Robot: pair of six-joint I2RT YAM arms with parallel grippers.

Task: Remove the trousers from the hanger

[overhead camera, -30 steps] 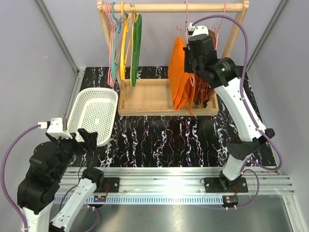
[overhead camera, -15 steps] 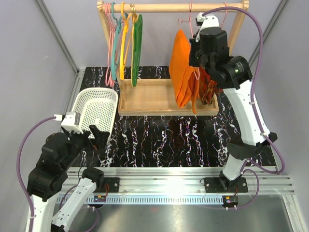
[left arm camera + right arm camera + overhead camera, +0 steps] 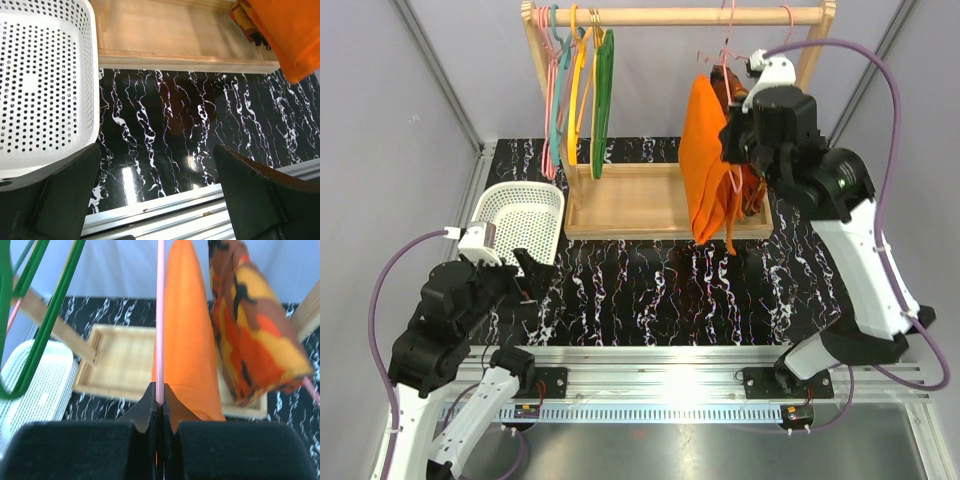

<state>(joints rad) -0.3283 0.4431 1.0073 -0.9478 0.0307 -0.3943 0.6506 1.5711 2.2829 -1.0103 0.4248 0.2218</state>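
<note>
Orange fabric fills the middle of your right wrist view: the trousers (image 3: 187,330) hang draped on the hanger (image 3: 161,315), just beyond the right end effector (image 3: 160,395) and slightly to the right of the thin pink wire. That end effector is clamped tight on the wire, which runs straight up from between its black fingers. From above, you see the trousers (image 3: 708,170) hanging in front of the wooden rack (image 3: 670,15), over its tray, right beside the right end effector (image 3: 745,150) on the side toward your left arm. Whether the hanger's hook (image 3: 723,52) rests on the rail, you cannot tell. A camouflage-patterned garment (image 3: 250,355) hangs just to the right of the trousers. Your left end effector (image 3: 155,190) stands wide open and holds nothing, high over the black marbled surface (image 3: 165,125), with the white basket (image 3: 92,75) close at its left and the trousers well apart from it.
</note>
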